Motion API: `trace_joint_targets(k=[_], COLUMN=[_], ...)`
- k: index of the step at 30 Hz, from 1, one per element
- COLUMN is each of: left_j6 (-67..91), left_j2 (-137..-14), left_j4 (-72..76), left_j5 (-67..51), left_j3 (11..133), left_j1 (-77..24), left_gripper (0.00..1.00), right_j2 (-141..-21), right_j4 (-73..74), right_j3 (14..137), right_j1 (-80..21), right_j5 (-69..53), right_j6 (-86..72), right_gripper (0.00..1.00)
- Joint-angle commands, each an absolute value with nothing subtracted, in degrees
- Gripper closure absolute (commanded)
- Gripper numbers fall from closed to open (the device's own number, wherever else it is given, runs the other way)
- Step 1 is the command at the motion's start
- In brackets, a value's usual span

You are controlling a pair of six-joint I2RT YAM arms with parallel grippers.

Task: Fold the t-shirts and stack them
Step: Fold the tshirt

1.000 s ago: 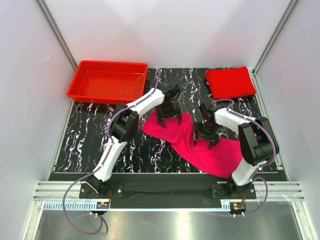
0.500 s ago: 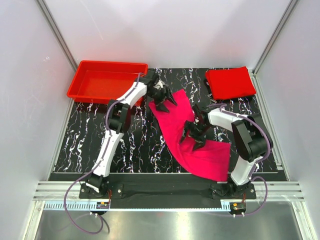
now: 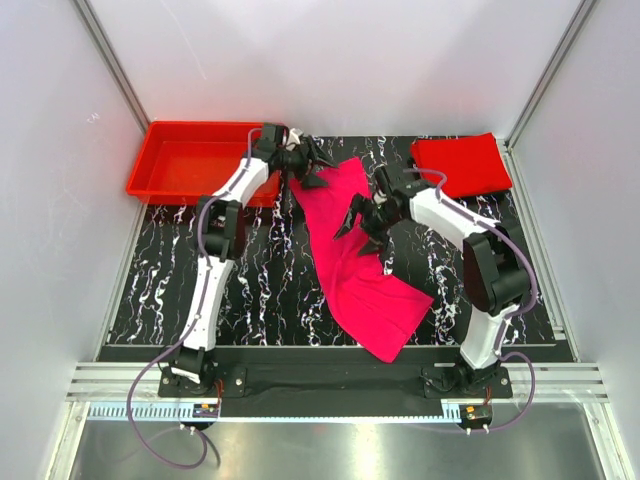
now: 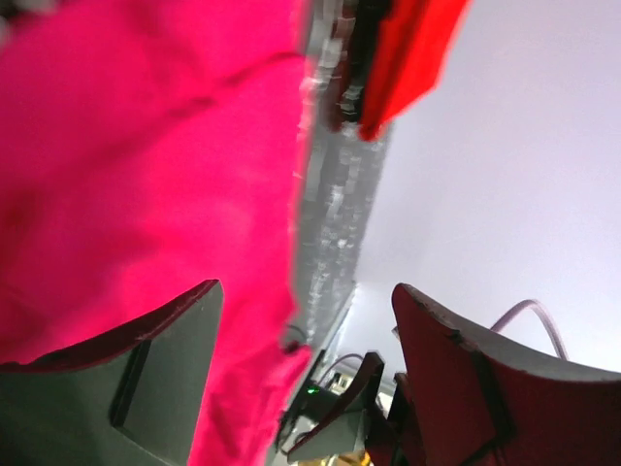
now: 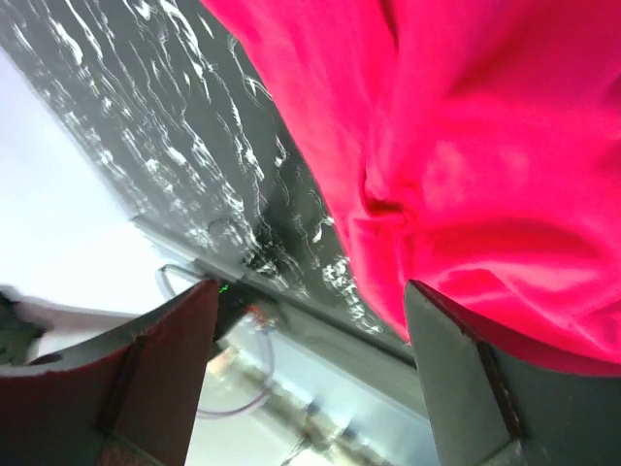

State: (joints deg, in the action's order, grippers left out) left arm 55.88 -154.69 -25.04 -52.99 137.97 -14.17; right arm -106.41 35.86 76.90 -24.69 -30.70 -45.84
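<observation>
I am laying the pink shirt [image 3: 350, 262] diagonally across the worktop [image 3: 260, 285], near the folded red shirt [image 3: 460, 165]. My left tool [image 3: 311, 170] and right tool [image 3: 365, 224] are both standing released; smoothing before folding is looking wise.

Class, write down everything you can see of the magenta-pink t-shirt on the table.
The magenta-pink t-shirt is plain, soft cloth without print, unfolded and rumpled. It lies as a long slanted strip on the black marbled mat, from the far middle towards the near right. The left gripper is at its far corner and the right gripper over its right edge, both open; contact is unclear.
</observation>
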Motion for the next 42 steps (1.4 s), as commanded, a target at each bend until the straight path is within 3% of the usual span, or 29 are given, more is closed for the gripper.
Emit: trace_joint_targets(k=[1,8,13,23,31,37,42], left_j6=[60.4,60.1,52.2,32.6,32.6,28.7,28.3], left_j2=[-137.5,-121.0,-109.3,-77.5,-65.6,-63.3,-62.8], left_j4=[-16.1,-16.7,-25.4,-45.5,-47.8,-53.5,-54.9], left_j5=[-54.7,-53.6,-48.2,-26.1,-25.4,-23.2,-22.5], left_j3=[135.4,128.1,124.7,97.6,79.0,78.5,75.6], left_j1=[-15.7,-18.5,-18.1,-18.5,-18.5,-18.5,-18.6], left_gripper=[0.23,0.22,0.22,0.21,0.21,0.23,0.23], right_j2=[-103.3,-108.6,-121.0,-139.2,-148.2,-159.3,-162.6], right_j4=[48.8,54.1,53.6,56.2,52.9,54.1,48.9], right_j3=[84.1,96.5,111.6,134.1,139.3,149.1,154.0], right_j1=[-25.2,-24.3,-24.3,-26.4,-30.7,-30.1,-25.5], right_j5=[-17.8,-3.3,-6.2,-5.6,1.8,12.9,11.5], right_j6=[-32.3,-19.3,-10.6,-4.4,-8.0,-14.2,-20.3], right_gripper=[0.15,0.15,0.16,0.16,0.16,0.16,0.16])
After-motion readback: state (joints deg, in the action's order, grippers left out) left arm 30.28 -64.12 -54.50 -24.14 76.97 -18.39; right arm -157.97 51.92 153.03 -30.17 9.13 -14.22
